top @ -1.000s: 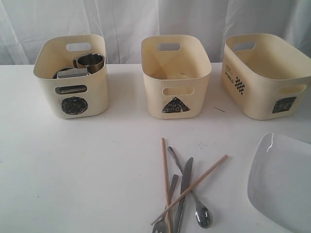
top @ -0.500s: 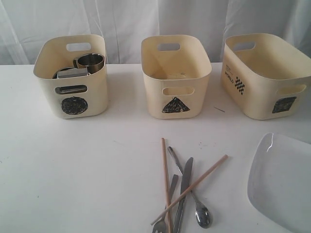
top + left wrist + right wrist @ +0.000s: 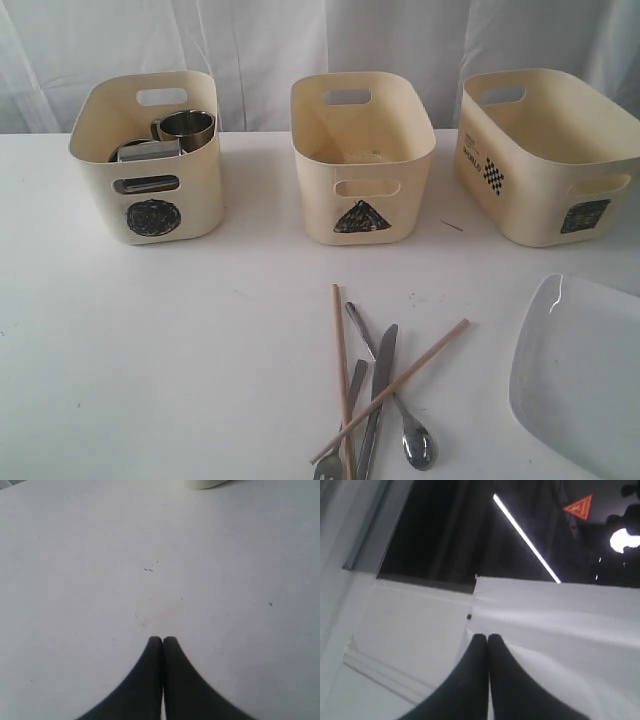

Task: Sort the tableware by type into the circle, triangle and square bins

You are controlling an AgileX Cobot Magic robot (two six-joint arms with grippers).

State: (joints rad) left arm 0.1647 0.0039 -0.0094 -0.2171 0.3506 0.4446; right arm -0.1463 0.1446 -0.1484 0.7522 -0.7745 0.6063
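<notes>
Three cream bins stand at the back: the circle bin [image 3: 150, 160] holds a steel mug [image 3: 187, 128] and another steel piece [image 3: 148, 150], the triangle bin [image 3: 362, 160] has something pale inside, and the square bin [image 3: 545, 155] is on the right. Near the front edge lie two wooden chopsticks [image 3: 341, 365], a steel knife [image 3: 378, 390], a fork [image 3: 340, 440] and a spoon [image 3: 408, 430], crossed in a pile. The white square plate [image 3: 580, 375] lies front right. My left gripper [image 3: 162, 639] is shut over bare table. My right gripper [image 3: 487, 637] is shut, aimed away from the table. Neither arm shows in the exterior view.
A white curtain hangs behind the bins. A cream bin's edge [image 3: 205, 484] shows in the left wrist view. The right wrist view shows white cloth, a dark room and a ceiling light strip [image 3: 525, 537].
</notes>
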